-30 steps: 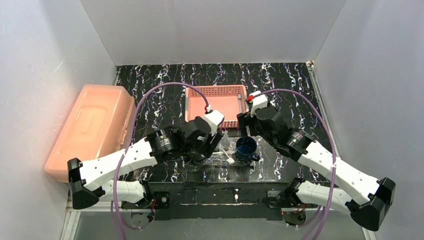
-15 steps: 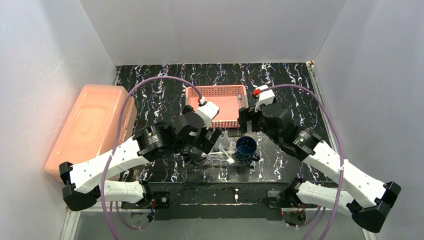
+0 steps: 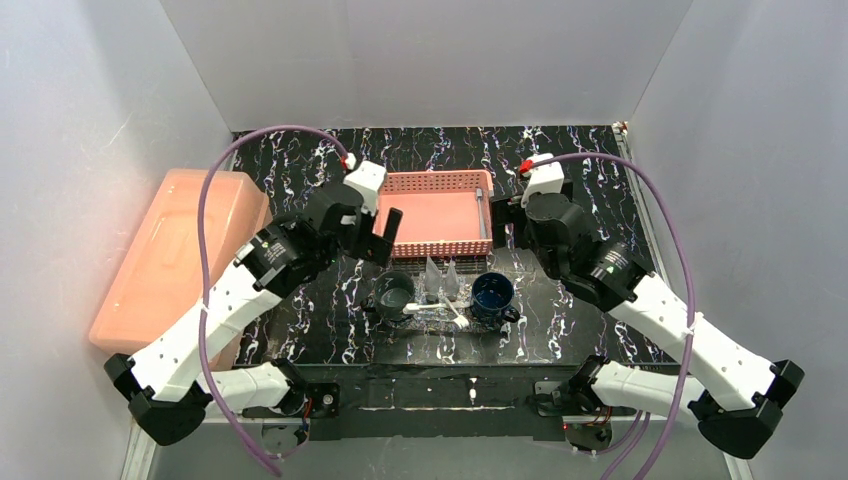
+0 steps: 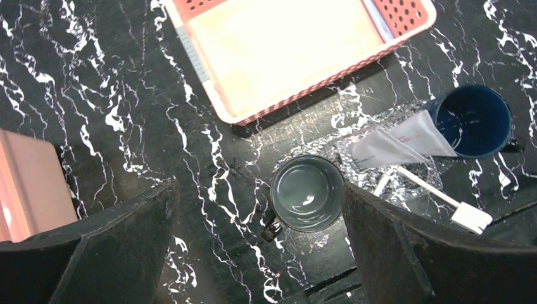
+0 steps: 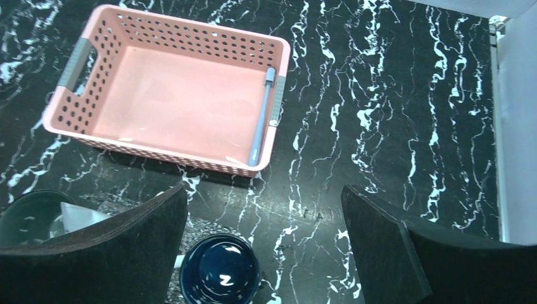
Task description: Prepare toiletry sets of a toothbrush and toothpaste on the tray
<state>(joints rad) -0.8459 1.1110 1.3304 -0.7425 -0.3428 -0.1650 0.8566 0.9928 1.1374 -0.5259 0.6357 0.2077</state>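
We see both grippers empty, jaws spread wide: the left gripper (image 4: 259, 190) looks down on the grey cup (image 4: 308, 192), the right gripper (image 5: 263, 190) on the blue cup (image 5: 220, 269). The white toothbrush (image 4: 430, 191) lies flat on the glittery tray (image 3: 430, 322), between the cups, near the pink basket (image 5: 95, 82).

Tray (image 3: 428, 322) front-centre. Left cup (image 3: 394, 293), right cup (image 3: 493, 295) at its ends. Toothbrush (image 3: 437, 310) flat on tray between cups. Basket (image 3: 435, 213) behind tray. Box (image 3: 180, 260) far left.
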